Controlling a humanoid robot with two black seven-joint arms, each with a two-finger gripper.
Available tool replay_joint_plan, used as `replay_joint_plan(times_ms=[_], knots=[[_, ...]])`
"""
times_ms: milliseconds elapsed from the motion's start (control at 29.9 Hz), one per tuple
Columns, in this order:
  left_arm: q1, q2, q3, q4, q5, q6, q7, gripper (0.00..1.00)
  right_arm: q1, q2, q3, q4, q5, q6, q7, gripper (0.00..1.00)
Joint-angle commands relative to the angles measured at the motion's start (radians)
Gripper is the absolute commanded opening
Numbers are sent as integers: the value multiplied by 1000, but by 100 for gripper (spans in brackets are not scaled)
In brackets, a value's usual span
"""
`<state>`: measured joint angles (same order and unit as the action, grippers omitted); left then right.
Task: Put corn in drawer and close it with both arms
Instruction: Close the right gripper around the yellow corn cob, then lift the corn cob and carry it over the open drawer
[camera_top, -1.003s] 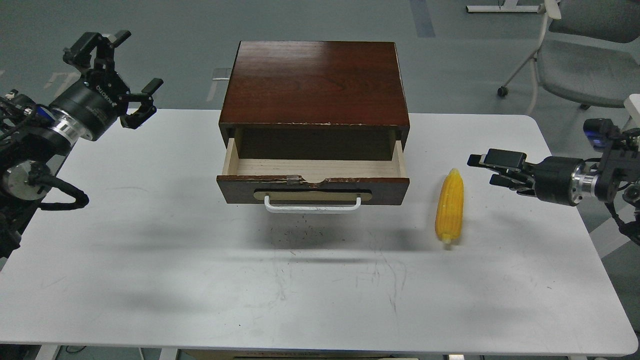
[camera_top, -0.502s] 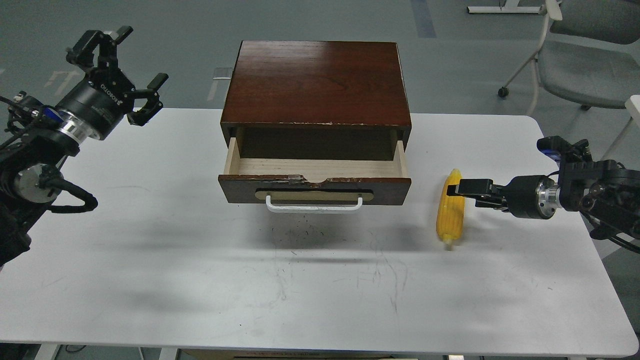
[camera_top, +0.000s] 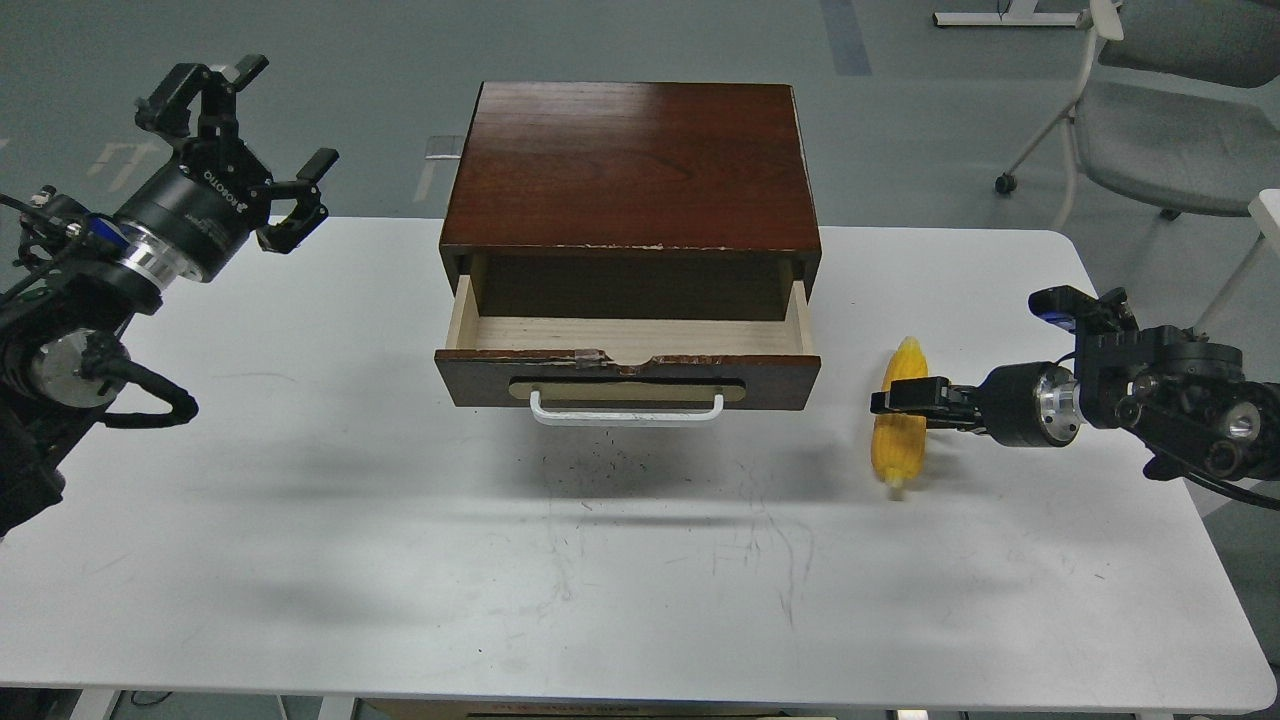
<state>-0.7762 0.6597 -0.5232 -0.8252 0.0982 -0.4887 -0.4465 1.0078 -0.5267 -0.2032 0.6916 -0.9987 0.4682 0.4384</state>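
Corn (camera_top: 897, 432) lies on the table (camera_top: 400, 560) right of the open drawer (camera_top: 628, 378), tip pointing away from me. My right gripper (camera_top: 905, 398) is at mid-cob, seen edge-on; I cannot tell whether its jaws have closed on it. My left gripper (camera_top: 245, 140) hovers well off to the left, jaws apart. For a good grasp I want the fingers (camera_top: 920, 392) straddling the cob's thick middle, square to its axis, so it won't roll or pivot when lifted.
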Motion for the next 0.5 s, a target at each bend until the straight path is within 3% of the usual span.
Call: replay_joint_plan(times_ms=[0, 33, 167, 301, 468], knots=[[2, 1, 2, 0, 0, 0, 0, 100, 6, -4, -25, 3, 0, 3, -1, 26], [2, 1, 2, 0, 0, 0, 0, 100, 8, -9, -28, 5, 2, 3, -1, 17], [2, 0, 2, 0, 2, 0, 0, 100, 21, -25, -27, 14, 3, 3, -1, 6], [2, 1, 2, 0, 0, 0, 0, 100, 74, -84, -16, 54, 11, 0, -1, 4], [0, 12, 0, 0, 0, 0, 0, 100, 273, -190, -10, 172, 11, -6, -1, 4]])
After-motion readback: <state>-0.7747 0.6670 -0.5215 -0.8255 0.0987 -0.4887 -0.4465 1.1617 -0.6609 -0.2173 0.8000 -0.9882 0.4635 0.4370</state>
